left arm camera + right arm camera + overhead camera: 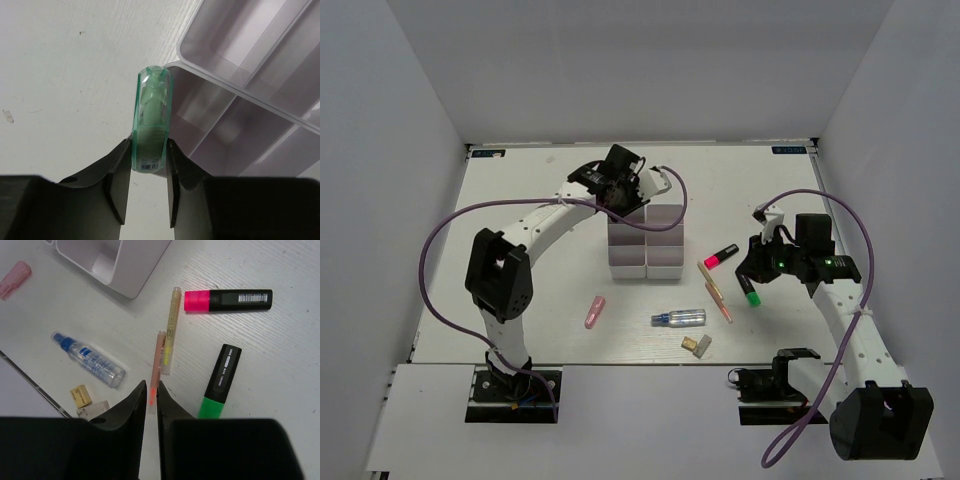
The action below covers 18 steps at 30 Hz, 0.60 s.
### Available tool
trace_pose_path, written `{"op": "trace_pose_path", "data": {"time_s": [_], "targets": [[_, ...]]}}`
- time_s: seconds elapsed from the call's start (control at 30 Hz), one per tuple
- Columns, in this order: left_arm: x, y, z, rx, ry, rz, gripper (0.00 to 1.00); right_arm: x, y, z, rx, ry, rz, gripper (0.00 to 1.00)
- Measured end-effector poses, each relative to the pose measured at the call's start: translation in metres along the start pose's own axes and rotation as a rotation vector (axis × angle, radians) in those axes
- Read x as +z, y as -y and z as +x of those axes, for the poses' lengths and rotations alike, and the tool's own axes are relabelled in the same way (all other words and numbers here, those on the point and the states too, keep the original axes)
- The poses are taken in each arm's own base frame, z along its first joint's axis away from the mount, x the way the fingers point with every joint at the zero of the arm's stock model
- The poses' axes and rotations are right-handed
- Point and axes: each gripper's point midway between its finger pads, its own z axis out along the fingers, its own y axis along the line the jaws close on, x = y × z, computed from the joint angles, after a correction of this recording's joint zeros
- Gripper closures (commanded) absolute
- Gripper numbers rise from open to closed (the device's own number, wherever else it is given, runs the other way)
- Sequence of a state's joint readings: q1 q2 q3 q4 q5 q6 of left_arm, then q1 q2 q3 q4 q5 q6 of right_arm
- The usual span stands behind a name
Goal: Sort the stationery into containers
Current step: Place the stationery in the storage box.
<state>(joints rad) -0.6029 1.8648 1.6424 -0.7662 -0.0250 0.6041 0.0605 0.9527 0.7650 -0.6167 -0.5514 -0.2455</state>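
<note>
Grainy white table [535, 190] | left fingers [114, 186] pinch translucent green capsule [152, 120] | right fingers [131, 416] nearly pressed together

Barcode sticker, 6 o'clock end of green capsule [151, 120]; digits too small to read. Barcode, 3 o'clock end of red-capped marker [228, 299]. White print on green-capped marker [218, 382], blue-printed label on spray bottle [89, 359], fine print on yellow pen [170, 330]: all illegible. Blue stickers [790, 150], 11 and 1 o'clock corners of table [740, 190]: unreadable.
</note>
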Motion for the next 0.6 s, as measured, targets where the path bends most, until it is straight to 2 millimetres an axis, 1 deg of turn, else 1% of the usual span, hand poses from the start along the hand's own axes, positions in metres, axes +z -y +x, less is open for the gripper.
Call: {"op": "trace_pose_path", "data": {"time_s": [0.07,0.13,0.17,0.23,0.27,0.43,0.5,0.53,0.57,0.6], "targets": [[0.001,-0.001,-0.001,0.003,0.0,-0.012,0.54,0.0,0.0,0.001,0.006,-0.005,-0.001,0.83],[0.003,0.001,0.0,0.008,-0.004,-0.02,0.51,0.0,0.0,0.002,0.011,-0.009,-0.002,0.83],[0.005,0.003,0.001,0.012,-0.009,-0.02,0.46,0.0,0.0,0.003,0.012,-0.01,-0.003,0.83],[0.007,0.008,0.005,0.021,-0.024,-0.017,0.42,-0.001,0.0,0.003,0.016,-0.009,-0.004,0.82],[0.008,0.008,0.005,0.024,-0.026,-0.025,0.4,-0.001,0.0,0.003,0.016,-0.008,-0.005,0.82],[-0.003,0.005,-0.006,0.033,0.002,-0.057,0.4,-0.001,-0.001,0.002,0.02,-0.004,-0.014,0.82],[-0.008,0.005,-0.009,0.032,0.009,-0.068,0.55,-0.001,-0.001,0.002,0.022,-0.002,-0.017,0.82],[-0.011,0.004,-0.01,0.028,0.01,-0.078,0.64,-0.001,-0.001,0.002,0.022,-0.001,-0.017,0.82],[-0.015,0.004,-0.012,0.018,0.017,-0.088,0.82,-0.001,-0.001,0.002,0.022,-0.001,-0.016,0.82],[-0.02,0.004,-0.014,0.003,0.02,-0.098,0.89,-0.001,-0.001,0.002,0.022,-0.001,-0.018,0.86]]}}
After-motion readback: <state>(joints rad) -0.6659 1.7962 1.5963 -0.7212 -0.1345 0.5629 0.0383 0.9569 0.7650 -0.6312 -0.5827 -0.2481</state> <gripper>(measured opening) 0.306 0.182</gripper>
